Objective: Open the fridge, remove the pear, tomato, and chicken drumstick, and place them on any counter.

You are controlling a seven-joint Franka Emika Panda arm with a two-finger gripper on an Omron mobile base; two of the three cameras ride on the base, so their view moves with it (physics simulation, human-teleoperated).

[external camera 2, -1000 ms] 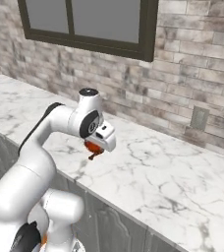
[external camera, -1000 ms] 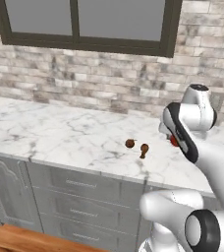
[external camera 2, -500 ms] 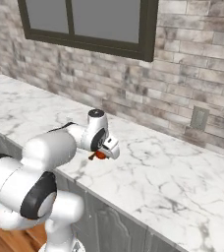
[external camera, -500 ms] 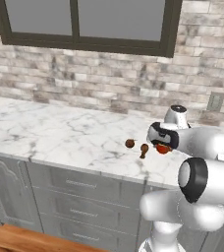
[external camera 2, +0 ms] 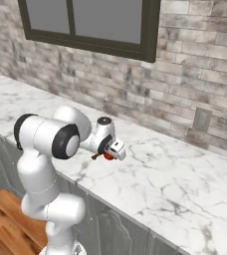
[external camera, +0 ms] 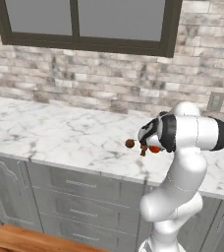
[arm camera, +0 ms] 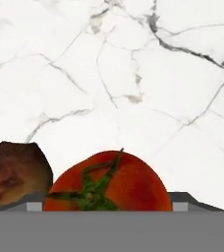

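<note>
Tomato going down on the counter

Your gripper is clamped on the tomato, frame centre, low over the counter; next, judge contact, then release beside the brown lump.

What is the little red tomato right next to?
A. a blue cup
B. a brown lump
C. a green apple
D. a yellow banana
B: in the hand view the tomato sits low over the white marble counter, with a brown lump close beside it.
</note>
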